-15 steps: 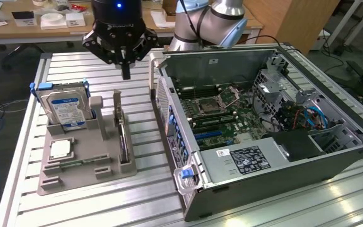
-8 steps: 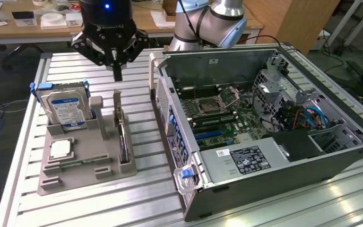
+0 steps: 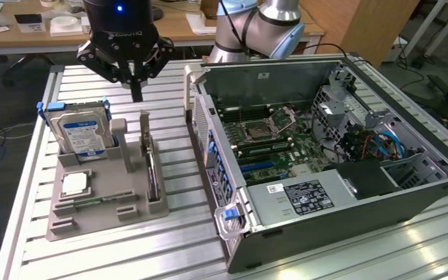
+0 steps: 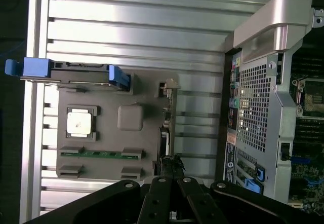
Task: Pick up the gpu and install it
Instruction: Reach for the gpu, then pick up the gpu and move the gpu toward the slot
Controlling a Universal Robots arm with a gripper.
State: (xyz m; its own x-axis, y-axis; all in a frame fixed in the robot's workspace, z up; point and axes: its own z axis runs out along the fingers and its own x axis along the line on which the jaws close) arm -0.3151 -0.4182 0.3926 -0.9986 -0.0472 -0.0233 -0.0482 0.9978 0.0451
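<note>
Gripper (image 4: 169, 159) above gpu (image 4: 169, 122), edge-standing, parallel to case (image 4: 258, 107).

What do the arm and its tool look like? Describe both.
The arm is silver-grey with rounded joints, a pale blue cap and a black cable alongside. The tool is black, with white lettering, a blue light and linked black fingers.

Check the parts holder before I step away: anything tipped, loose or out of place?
Nothing stands out. The gpu stands on edge in its slot of the grey holder, the hard drive upright in its own.
</note>
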